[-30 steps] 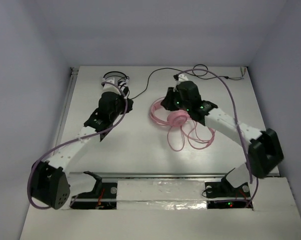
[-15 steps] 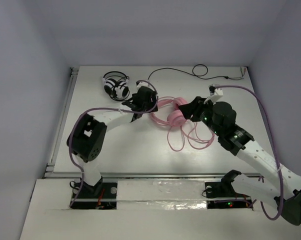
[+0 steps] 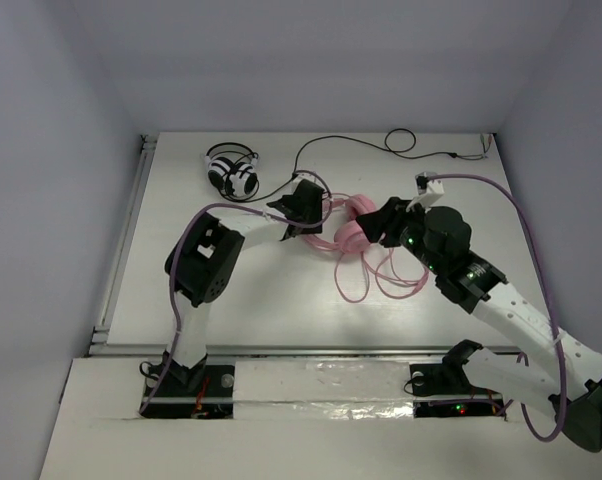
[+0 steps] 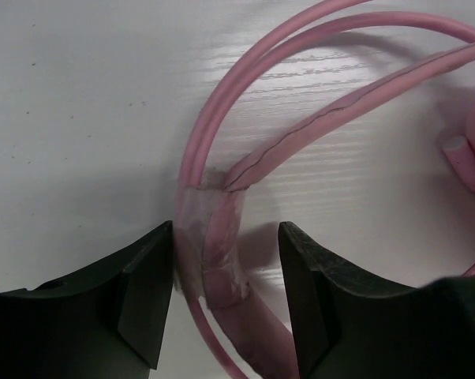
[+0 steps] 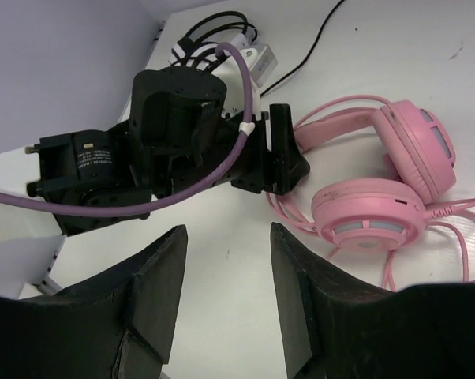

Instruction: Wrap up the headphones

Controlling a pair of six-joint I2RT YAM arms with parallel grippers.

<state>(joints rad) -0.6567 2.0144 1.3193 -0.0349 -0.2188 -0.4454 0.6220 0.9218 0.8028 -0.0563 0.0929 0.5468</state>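
Judging by the layout, the wrap has barely begun — nothing is wound yet. The headphones (image 3: 353, 236) lie flat near the middle of the table (image 3: 261, 300), slightly to the far side, with both earcups (image 5: 368, 212) side by side. Their cable (image 3: 381, 272) spills in loose loops toward the near edge, just beside the cups and not around them.

The left gripper (image 4: 226, 237) is down at the left end of the headphones. Its fingers stand apart and straddle the headband (image 4: 332, 110), with bare table showing on each side, so it looks placed for a pinch rather than clamped. The right gripper (image 5: 227, 237) hangs just to the right of the cups, tilted toward them. Its fingers are apart too, with nothing between them.

What is left seems to be nearly everything — pinning the headband, gathering the loose loops and coiling them onto the headphones. The black-and-white headphones (image 3: 231, 172) sit at the far left, well apart and no part of this job.
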